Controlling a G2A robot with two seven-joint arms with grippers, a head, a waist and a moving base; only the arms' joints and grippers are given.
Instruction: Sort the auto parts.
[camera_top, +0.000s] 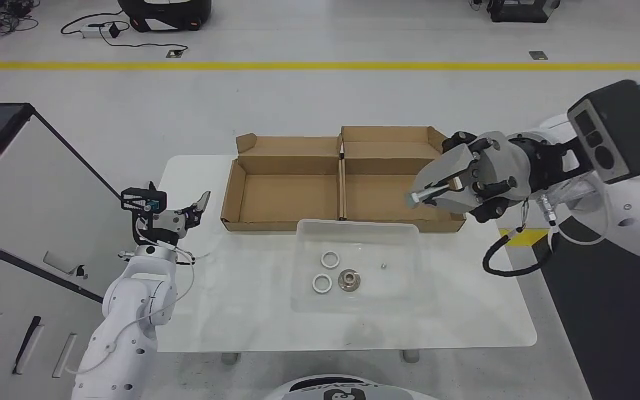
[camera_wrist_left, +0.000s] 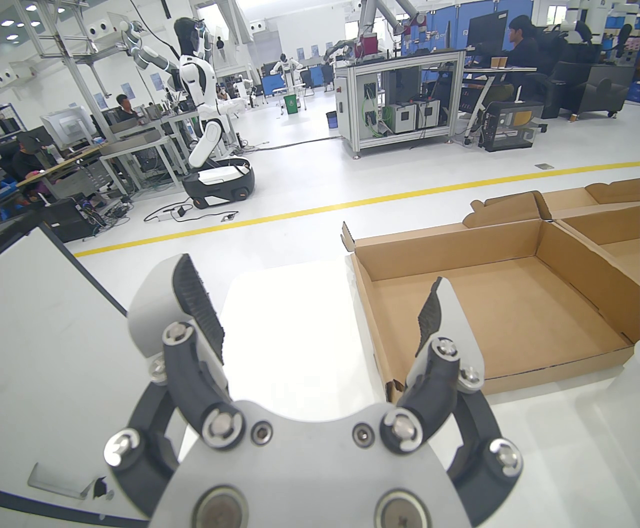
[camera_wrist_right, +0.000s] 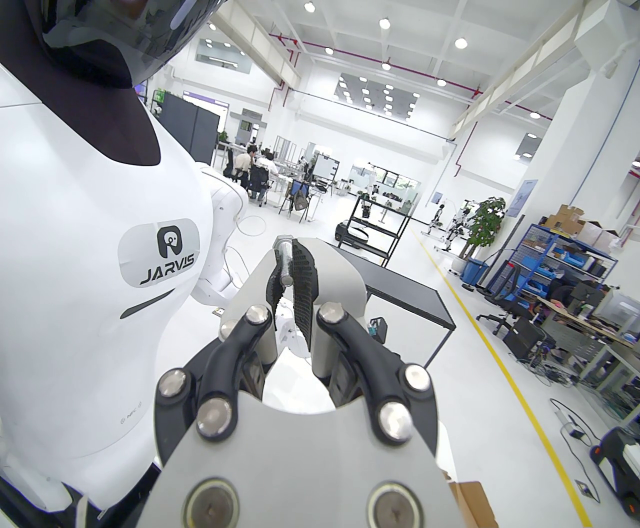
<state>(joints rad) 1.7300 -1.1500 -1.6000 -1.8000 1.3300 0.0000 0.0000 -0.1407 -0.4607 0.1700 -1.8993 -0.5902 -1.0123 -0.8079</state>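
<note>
My right gripper (camera_top: 418, 198) hangs over the right cardboard box (camera_top: 392, 150), shut on a silver bolt (camera_wrist_right: 284, 260) pinched between its fingertips (camera_wrist_right: 303, 270). In the clear plastic tray (camera_top: 356, 232) lie two white rings (camera_top: 328, 260), (camera_top: 321, 284), a grey round metal part (camera_top: 349, 279) and a tiny small piece (camera_top: 384, 266). My left gripper (camera_top: 193, 208) sits at the table's left edge, open with nothing between its fingers (camera_wrist_left: 197, 300), beside the left cardboard box (camera_wrist_left: 500, 305).
The two open brown boxes (camera_top: 285, 195) stand side by side at the back of the white table (camera_top: 450, 310), both bare inside. A dark-framed panel (camera_top: 40, 190) stands off the table's left side.
</note>
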